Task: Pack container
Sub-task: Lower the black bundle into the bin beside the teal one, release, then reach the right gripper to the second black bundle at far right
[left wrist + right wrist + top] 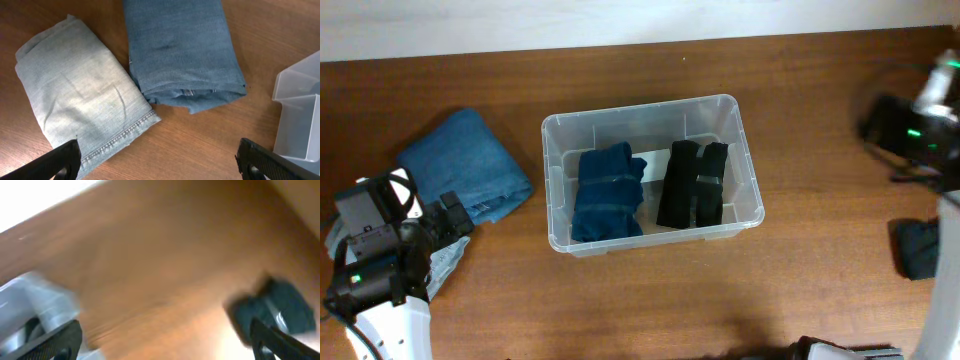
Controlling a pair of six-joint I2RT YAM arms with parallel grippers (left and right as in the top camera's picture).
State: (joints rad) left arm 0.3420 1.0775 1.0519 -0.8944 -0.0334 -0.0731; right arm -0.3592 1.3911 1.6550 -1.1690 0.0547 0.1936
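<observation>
The bin [640, 106] holds 2 bundles [608, 195]; the left gripper [159, 161] gapes over 2 jeans [182, 50]; the blurred right gripper [165, 340] gapes empty too.

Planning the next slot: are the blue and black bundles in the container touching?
Apart. The overhead view shows a strip of bare floor of the container between the blue bundle and the black bundle.
</observation>
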